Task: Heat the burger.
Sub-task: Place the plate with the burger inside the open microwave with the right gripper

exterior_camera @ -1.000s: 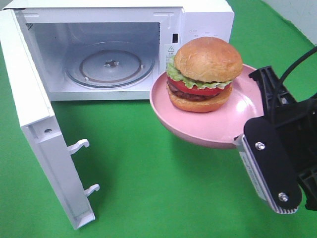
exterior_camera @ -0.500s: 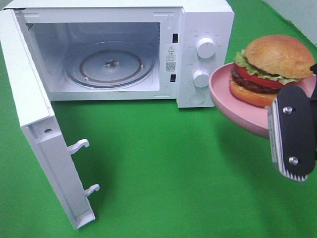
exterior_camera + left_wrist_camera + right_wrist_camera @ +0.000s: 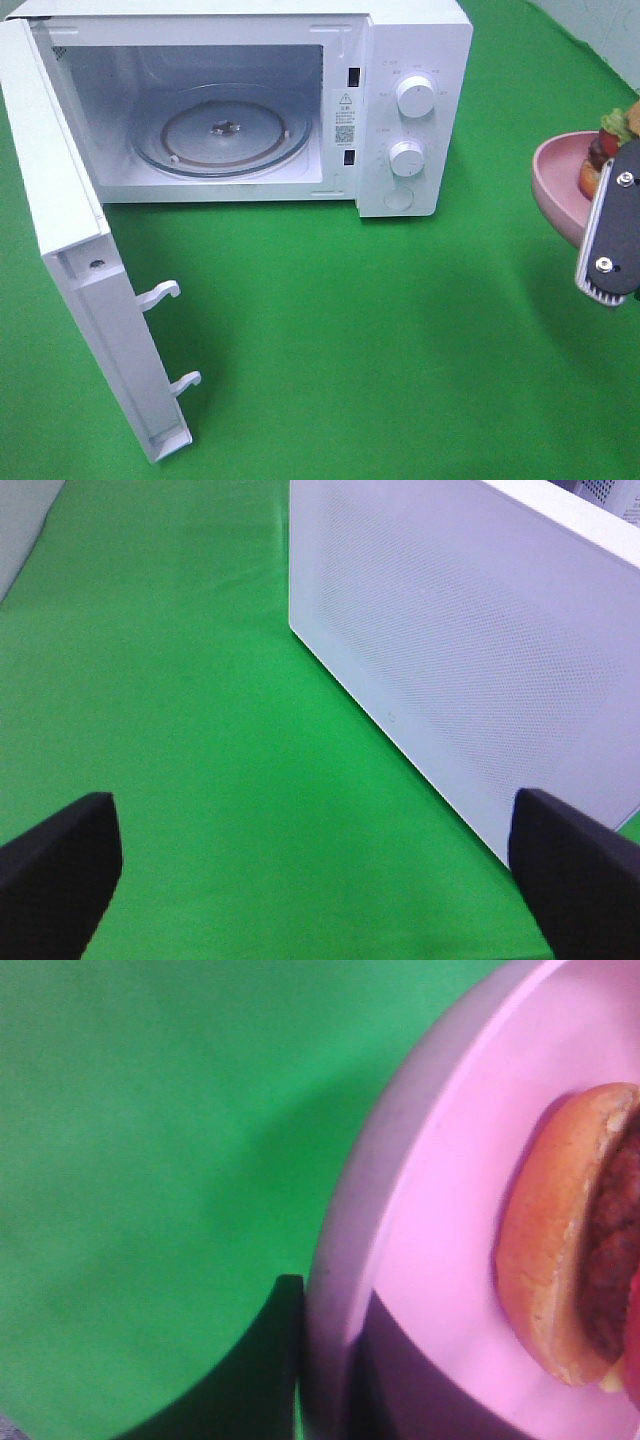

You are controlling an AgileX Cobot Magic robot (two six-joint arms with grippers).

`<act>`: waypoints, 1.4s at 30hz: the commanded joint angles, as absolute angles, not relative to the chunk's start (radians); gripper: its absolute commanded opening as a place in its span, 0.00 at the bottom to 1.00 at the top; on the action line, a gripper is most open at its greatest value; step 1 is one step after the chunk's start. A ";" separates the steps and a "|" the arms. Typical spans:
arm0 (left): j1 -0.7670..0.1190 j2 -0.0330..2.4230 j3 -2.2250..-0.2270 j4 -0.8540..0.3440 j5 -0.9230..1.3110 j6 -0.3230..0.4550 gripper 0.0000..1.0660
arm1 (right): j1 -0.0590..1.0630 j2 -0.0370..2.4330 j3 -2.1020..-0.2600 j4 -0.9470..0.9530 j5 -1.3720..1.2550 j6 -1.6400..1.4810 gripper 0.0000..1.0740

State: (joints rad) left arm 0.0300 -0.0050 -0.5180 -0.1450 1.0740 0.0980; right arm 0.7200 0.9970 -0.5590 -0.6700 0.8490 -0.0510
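Observation:
The burger with its golden-brown bun lies on a round pink plate at the far right edge of the exterior high view, mostly cut off by the frame. My right gripper is shut on the plate's rim and holds it above the green cloth, to the right of the microwave. In the right wrist view the plate and the burger's lower bun fill the right half of the frame. The microwave's door stands wide open, showing the glass turntable. My left gripper is open and empty beside the microwave's open door.
Two white knobs sit on the microwave's front panel. The open door juts forward on the left, with two latch hooks. Green cloth covers the table in front of the microwave.
My right gripper has carried the plate and burger to the right, from in front of the microwave's control panel to the frame's right edge. The microwave's knobs now show.

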 commanded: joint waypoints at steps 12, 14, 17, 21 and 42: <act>0.033 -0.021 -0.516 -0.146 1.070 0.097 0.92 | 0.715 1.086 -0.564 -0.812 0.967 0.331 0.00; 0.033 -0.021 -0.516 -0.146 1.070 0.097 0.92 | 0.715 1.127 -0.564 -0.830 0.968 0.414 0.00; 0.033 -0.021 -0.516 -0.146 1.070 0.097 0.92 | 0.715 1.219 -0.565 -0.839 0.968 0.559 0.00; 0.033 -0.021 -0.516 -0.146 1.070 0.097 0.92 | 0.715 1.292 -0.569 -0.839 0.967 0.677 0.00; 0.033 -0.021 -0.516 -0.146 1.070 0.097 0.92 | 0.559 1.667 -0.569 -0.963 0.760 1.042 0.01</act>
State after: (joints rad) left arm 0.0300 -0.0050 -0.5180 -0.1450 1.0740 0.0980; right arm 0.5840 1.6390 -0.5610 -0.8870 0.7460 1.0030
